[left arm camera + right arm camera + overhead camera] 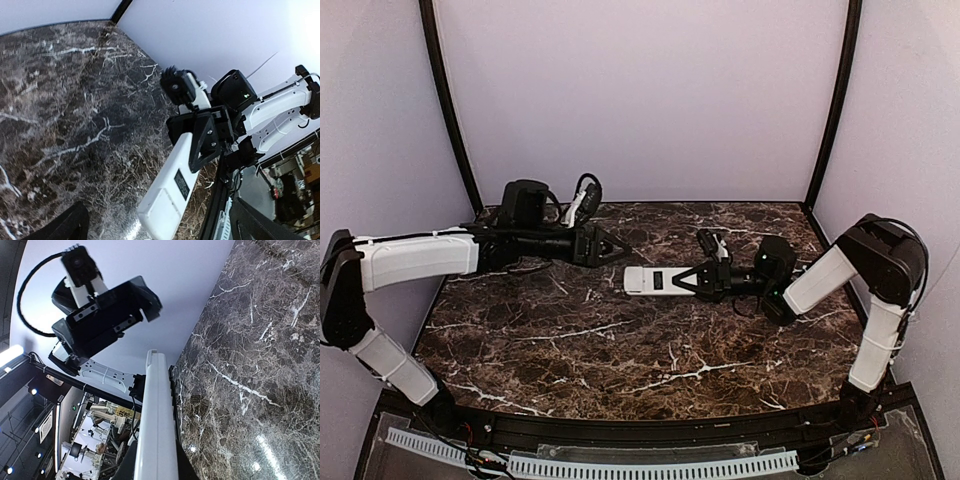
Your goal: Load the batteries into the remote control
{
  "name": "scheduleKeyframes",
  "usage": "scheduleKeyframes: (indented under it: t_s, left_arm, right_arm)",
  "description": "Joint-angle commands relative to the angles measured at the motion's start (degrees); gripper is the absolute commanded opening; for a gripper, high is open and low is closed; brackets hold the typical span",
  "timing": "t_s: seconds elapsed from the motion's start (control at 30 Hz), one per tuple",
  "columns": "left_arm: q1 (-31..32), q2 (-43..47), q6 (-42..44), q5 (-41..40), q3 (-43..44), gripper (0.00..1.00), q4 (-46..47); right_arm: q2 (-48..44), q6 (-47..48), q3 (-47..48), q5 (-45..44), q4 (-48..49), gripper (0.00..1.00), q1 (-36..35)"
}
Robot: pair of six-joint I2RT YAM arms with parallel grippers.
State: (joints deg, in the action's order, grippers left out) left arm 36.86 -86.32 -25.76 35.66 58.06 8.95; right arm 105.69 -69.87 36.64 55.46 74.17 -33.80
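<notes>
My right gripper (688, 280) is shut on the remote control (653, 280) and holds it level above the table. Its plain white back faces up, with a small dark label (181, 184) and a closed cover panel at the free end. In the right wrist view the remote control (157, 415) runs edge-on between my fingers (125, 467). My left gripper (620, 247) hangs open just left of and behind the free end, touching nothing. In the left wrist view its fingers (67, 225) stand wide apart, either side of the remote control (170, 200). The batteries are out of view.
The dark marble table (620, 350) is closed in by pale walls at the back and sides. Black posts (450, 110) stand at the two back corners. A black rail (650, 432) runs along the near edge between the arm bases.
</notes>
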Motion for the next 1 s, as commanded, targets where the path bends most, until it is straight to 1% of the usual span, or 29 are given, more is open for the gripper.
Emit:
scheduleKeyframes:
  t_s: [0.0,0.03,0.07,0.1,0.13,0.17,0.2,0.27,0.5,0.67,0.83,0.97]
  left_arm:
    - [1.8,4.8,26.8,-5.4,5.4,0.99,-15.0]
    - [4.0,4.9,30.9,-9.0,6.2,0.99,-17.4]
    - [5.4,4.7,38.5,-10.7,7.7,0.99,-21.3]
    - [7.8,4.4,41.5,-13.6,8.4,0.98,-23.1]
    - [8.9,4.0,47.0,-14.9,9.5,0.98,-26.1]
    - [10.5,3.2,49.3,-16.8,10.0,0.98,-27.3]
    - [11.0,2.8,52.5,-17.2,11.0,0.98,-29.2]
    - [11.9,1.7,55.8,-18.6,12.2,0.98,-30.5]
    - [14.1,-4.6,63.6,-22.7,19.3,0.98,-36.5]
    - [16.0,-9.3,66.3,-26.2,22.4,0.96,-38.0]
    - [17.1,-13.0,67.4,-25.7,26.2,0.92,-40.2]
    - [17.8,-15.1,68.2,-26.7,27.5,0.87,-40.4]
  right_arm:
    - [1.3,-1.5,-1.0,-0.1,24.0,0.00,0.2]
    - [1.3,-1.9,-1.0,-0.1,24.0,0.00,0.2]
    - [1.4,-2.3,-1.1,-0.1,24.0,0.00,0.2]
    - [1.5,-2.7,-1.1,-0.2,24.0,0.00,0.2]
    - [1.5,-3.2,-1.2,-0.4,24.0,0.00,0.2]
    - [1.5,-3.5,-1.5,-0.5,24.0,0.00,0.2]
    - [1.5,-3.7,-1.6,-0.6,24.0,0.00,0.1]
    - [1.5,-4.0,-1.8,-0.6,23.6,0.00,-0.1]
    - [1.6,-4.2,-2.2,-0.4,21.8,0.00,-0.5]
    - [1.9,-4.3,-2.2,-0.4,21.5,0.00,-0.9]
    - [2.6,-4.7,-1.8,-0.3,21.1,0.00,-1.4]
    - [3.1,-5.1,-1.1,0.2,21.3,0.00,-1.6]
